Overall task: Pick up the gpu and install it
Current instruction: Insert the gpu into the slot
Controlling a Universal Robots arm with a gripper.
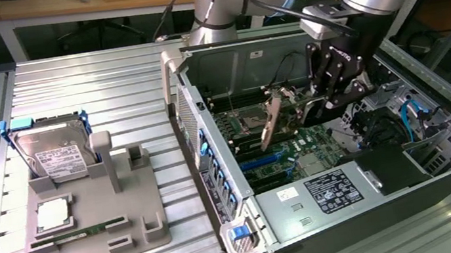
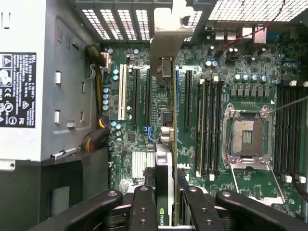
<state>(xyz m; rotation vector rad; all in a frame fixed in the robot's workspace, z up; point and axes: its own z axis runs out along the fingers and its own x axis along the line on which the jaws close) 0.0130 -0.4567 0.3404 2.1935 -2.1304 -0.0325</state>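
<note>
My gripper (image 1: 321, 101) is shut on the gpu (image 1: 276, 118), a thin dark card with a silver end bracket, and holds it tilted inside the open computer case (image 1: 226, 66) above the motherboard (image 1: 279, 159). In the wrist view the gpu (image 2: 163, 96) runs edge-on from between my black fingers (image 2: 144, 207) down toward the expansion slots (image 2: 139, 96), its bracket (image 2: 169, 24) at the case's rear grille. Whether the card's edge touches a slot cannot be told.
A grey fixture (image 1: 89, 225) on the slatted table holds the silver hard drive (image 1: 56, 150), a CPU (image 1: 52, 214) and a green memory stick (image 1: 77, 235). In the case sit the power supply (image 1: 332, 194), the empty CPU socket (image 2: 248, 137) and cables (image 1: 414, 113).
</note>
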